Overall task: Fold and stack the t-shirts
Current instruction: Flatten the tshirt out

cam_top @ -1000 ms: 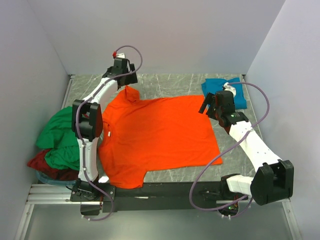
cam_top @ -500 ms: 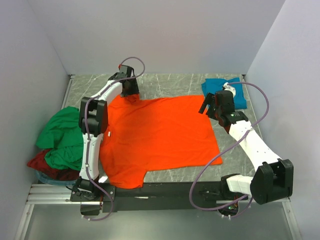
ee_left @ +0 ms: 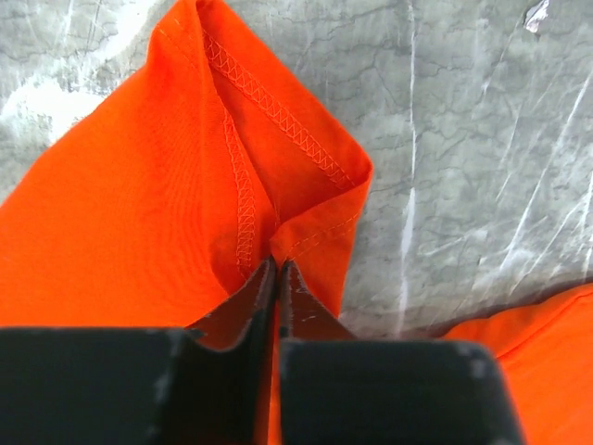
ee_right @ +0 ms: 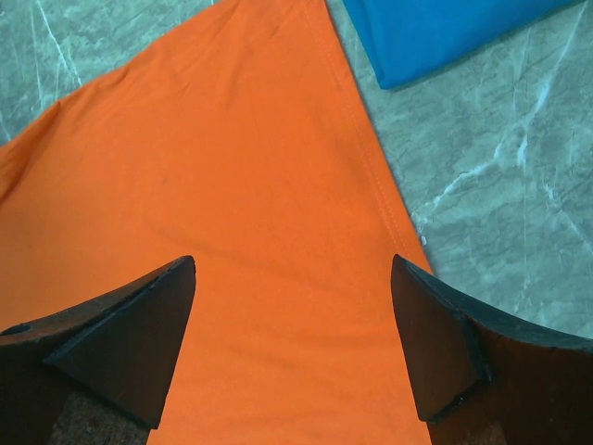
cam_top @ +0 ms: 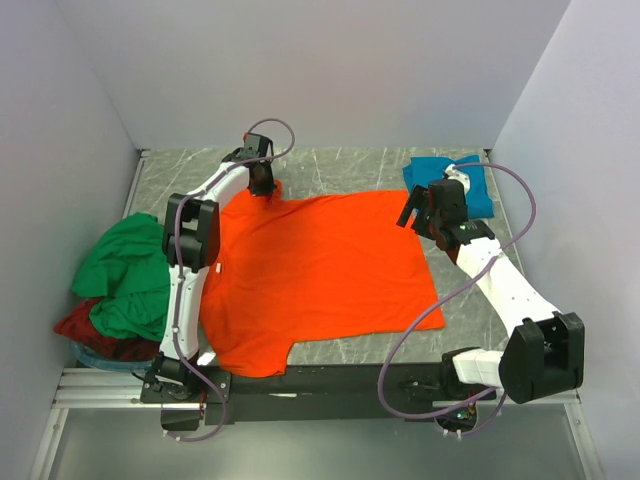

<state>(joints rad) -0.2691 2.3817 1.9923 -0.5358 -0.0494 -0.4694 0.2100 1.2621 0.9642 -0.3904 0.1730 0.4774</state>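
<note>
Slippage threatens as the left gripper (ee_left: pixel 277 269) pinches a thin fold of sleeve on the orange t-shirt (cam_top: pixel 320 270), spread flat mid-table; a sharp pull could free the cloth or drag the shirt askew. The right gripper (ee_right: pixel 292 269) hovers, jaws spread, above its far right hem. Bare table (cam_top: pixel 340 165) runs along the far edge; the teal t-shirt (cam_top: pixel 422 172) holds the far right corner, while the green t-shirt (cam_top: pixel 125 270) and dark red t-shirt (cam_top: pixel 85 325) crowd the left edge.

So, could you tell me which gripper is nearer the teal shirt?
Right. The right gripper hovers beside the teal shirt; the left gripper pinches the orange shirt, far across.
</note>
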